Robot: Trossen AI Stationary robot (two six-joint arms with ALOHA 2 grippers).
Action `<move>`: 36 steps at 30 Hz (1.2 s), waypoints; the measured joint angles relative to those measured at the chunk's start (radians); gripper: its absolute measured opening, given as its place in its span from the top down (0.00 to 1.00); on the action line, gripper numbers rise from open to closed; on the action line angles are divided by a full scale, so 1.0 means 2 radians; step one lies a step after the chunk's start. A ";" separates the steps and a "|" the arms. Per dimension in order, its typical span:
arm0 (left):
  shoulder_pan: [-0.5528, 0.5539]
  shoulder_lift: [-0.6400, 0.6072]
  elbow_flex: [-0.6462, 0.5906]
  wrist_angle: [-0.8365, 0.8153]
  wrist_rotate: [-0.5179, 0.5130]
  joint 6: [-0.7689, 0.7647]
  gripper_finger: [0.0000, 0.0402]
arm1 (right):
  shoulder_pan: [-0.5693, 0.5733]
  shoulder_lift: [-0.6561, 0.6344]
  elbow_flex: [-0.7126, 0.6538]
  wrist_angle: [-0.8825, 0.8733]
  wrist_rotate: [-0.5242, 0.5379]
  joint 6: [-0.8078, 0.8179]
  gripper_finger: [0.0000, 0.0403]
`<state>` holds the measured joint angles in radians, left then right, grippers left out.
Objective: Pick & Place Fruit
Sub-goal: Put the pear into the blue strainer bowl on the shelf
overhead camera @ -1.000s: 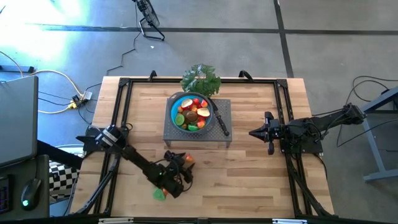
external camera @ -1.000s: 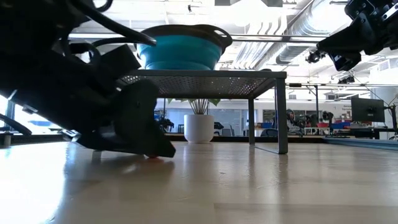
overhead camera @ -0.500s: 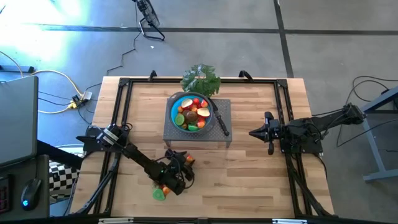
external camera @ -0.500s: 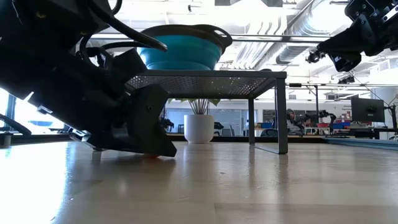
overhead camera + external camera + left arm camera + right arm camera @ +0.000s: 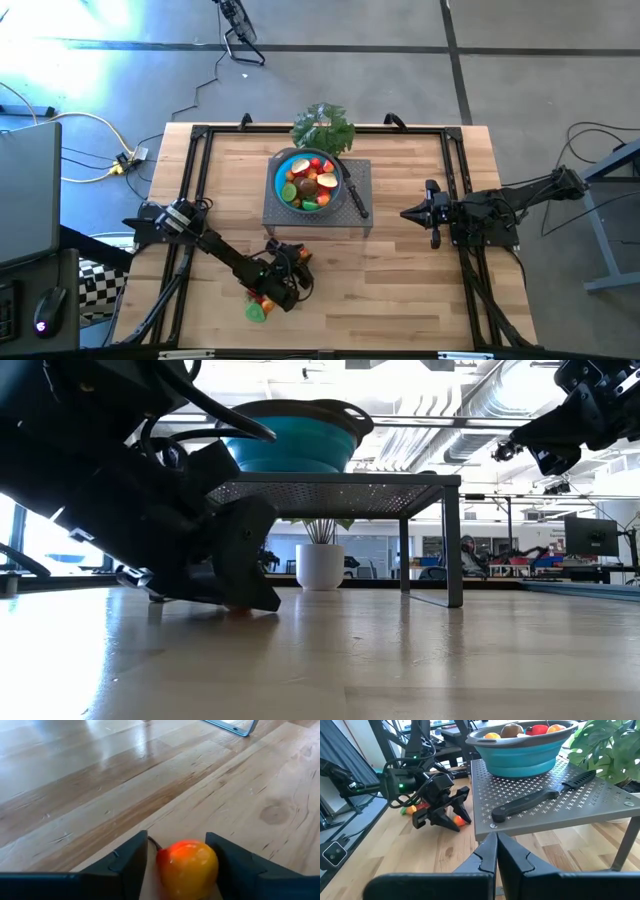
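An orange-red toy fruit (image 5: pixel 187 867) with a dark stem lies on the table near its middle, in front of the rack. My left gripper (image 5: pixel 176 836) is low over the table, slanting down, open, with one finger at each side of this fruit. A blue bowl (image 5: pixel 283 168) with several fruits stands on a grey perforated rack (image 5: pixel 362 222). My right gripper (image 5: pixel 405 213) hangs shut above the table to the right of the rack, holding nothing. My left gripper's fingers flank the orange-red fruit, which rests on the table. One finger (image 5: pixel 227 862) lies right at the fruit's side, and I cannot tell whether it touches. A narrow gap shows between the fruit and the other finger (image 5: pixel 131 862).
A black-handled knife (image 5: pixel 355 196) lies on the rack beside the bowl. A leafy green bunch (image 5: pixel 323 128) sits behind the rack. A small orange fruit (image 5: pixel 264 300) and a green one (image 5: pixel 257 313) lie on the table by my left arm. Black rails run along the table's sides.
My left gripper has stayed in place and its fingers have drawn closer together around the orange-red fruit, which has not moved.
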<state>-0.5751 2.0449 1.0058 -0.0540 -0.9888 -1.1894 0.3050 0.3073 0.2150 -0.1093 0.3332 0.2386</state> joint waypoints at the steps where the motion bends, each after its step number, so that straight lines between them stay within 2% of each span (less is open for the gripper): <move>1: 0.000 0.000 0.000 0.001 0.002 0.000 0.53 | 0.000 0.000 0.000 0.000 0.000 0.000 0.99; 14: -0.013 0.000 0.000 0.005 0.009 -0.014 0.71 | 0.000 0.000 0.000 0.000 -0.011 -0.004 0.99; 20: -0.023 0.001 0.012 0.004 0.013 -0.012 0.70 | 0.000 0.000 0.000 0.000 -0.011 -0.004 0.99; 27: -0.030 -0.005 0.046 0.001 0.046 0.013 0.69 | 0.000 0.000 0.000 0.000 -0.013 -0.004 0.99; 36: -0.027 -0.037 0.095 -0.055 0.047 0.018 0.71 | 0.000 0.000 0.000 -0.001 -0.015 -0.001 0.99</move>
<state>-0.6296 1.9710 1.1960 -0.1647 -0.8940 -1.1542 0.3054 0.3073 0.2150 -0.1112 0.3035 0.2375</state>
